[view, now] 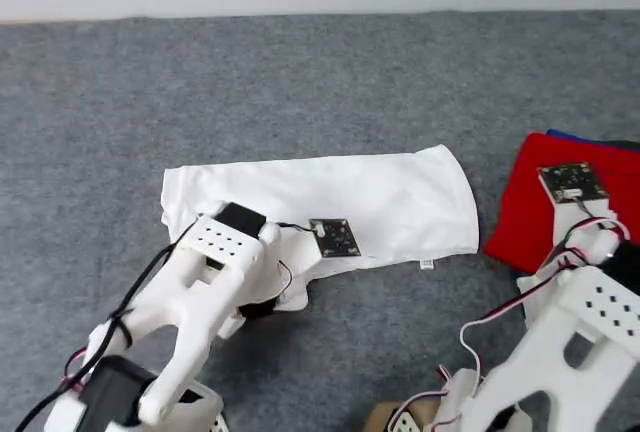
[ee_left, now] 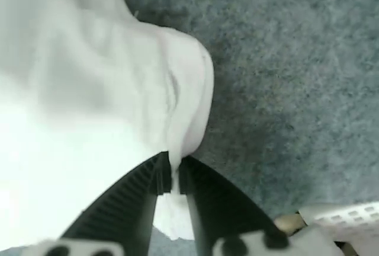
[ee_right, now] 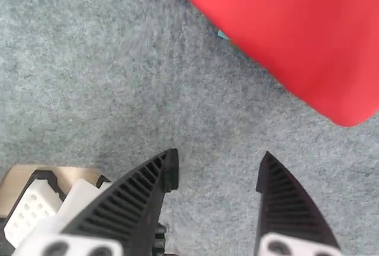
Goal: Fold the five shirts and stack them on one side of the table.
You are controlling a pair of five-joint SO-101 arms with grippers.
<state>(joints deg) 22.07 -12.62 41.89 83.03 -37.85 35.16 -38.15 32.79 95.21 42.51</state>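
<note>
High view is showing the left gripper [ee_left: 172, 170] pinching the near-left corner of the white shirt [view: 350, 197], fingers squeezing narrow on the fabric. The shirt's long axis is running left to right across the grey table [view: 300, 72], stretching rightward from that pinch. Further right, the right gripper [ee_right: 216, 170] is hovering partly open over carpet, sitting just beside the red shirt [view: 540, 202].

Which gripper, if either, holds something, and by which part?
The left gripper pinches the white shirt by a fold at its edge; the right gripper is open and holds nothing.
</note>
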